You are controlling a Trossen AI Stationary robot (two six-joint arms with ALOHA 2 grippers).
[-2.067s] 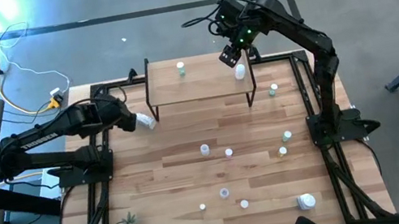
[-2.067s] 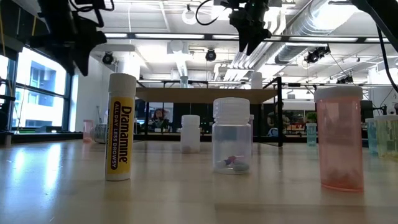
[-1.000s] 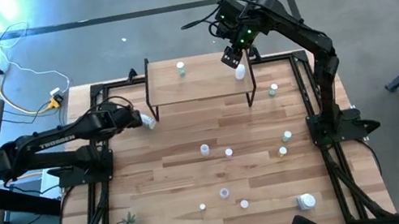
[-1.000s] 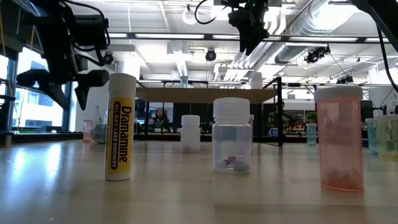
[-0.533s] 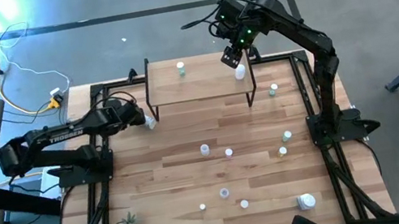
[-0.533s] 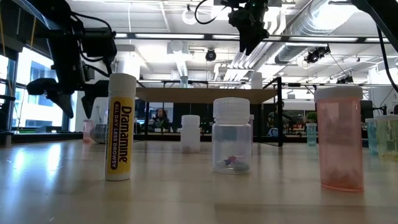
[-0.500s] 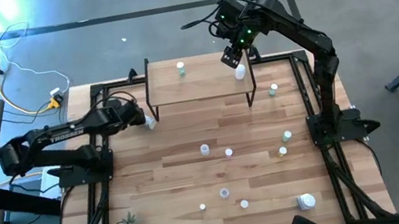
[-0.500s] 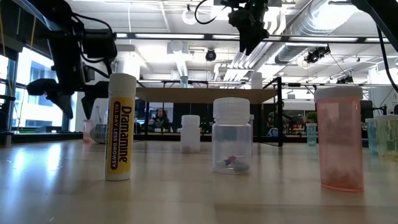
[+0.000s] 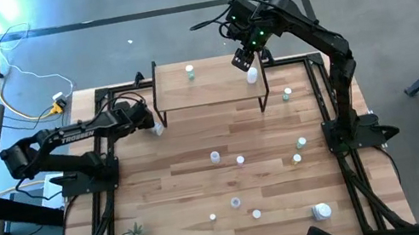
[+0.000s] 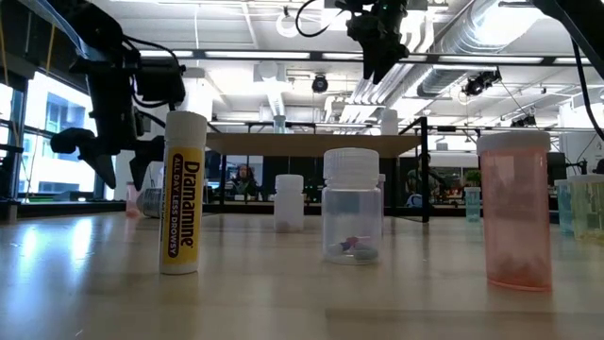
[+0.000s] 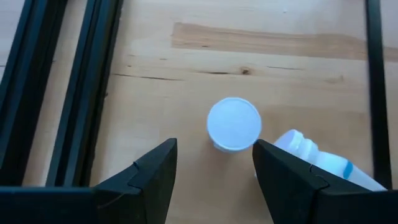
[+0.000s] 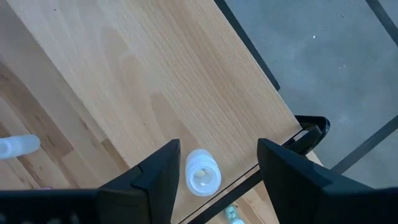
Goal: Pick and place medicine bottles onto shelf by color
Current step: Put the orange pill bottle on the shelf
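Left claw [image 11: 212,171] low over the plank wooden counter [image 9: 205,187] beside the shelf's left legs, fingers apart, holding nothing; directly between them, an upright small pink plastic bottle with a white cap [image 11: 234,123]; a white bottle lying on its side [image 11: 323,163] just beside it, near one finger. Likely trouble here: that finger nudging the fallen bottle on the way down, rolling it into the upright one and tipping it; or a grip too high on the cap, letting the bottle slip.

Right claw [image 12: 214,177] above the low shelf of light wood on thin black legs [image 9: 213,87], fingers apart and empty, over a white-capped bottle [image 12: 202,172] standing close to the board's edge; a careless move could knock it off.

On the shelf: that white bottle at the right end, a white-capped green bottle [image 9: 189,72] near the back. Other small bottles [image 9: 240,160] well apart across the counter. In the low view, a clear bottle [image 10: 351,205] with something small at the bottom; an orange vial [image 10: 514,210], contents unclear.
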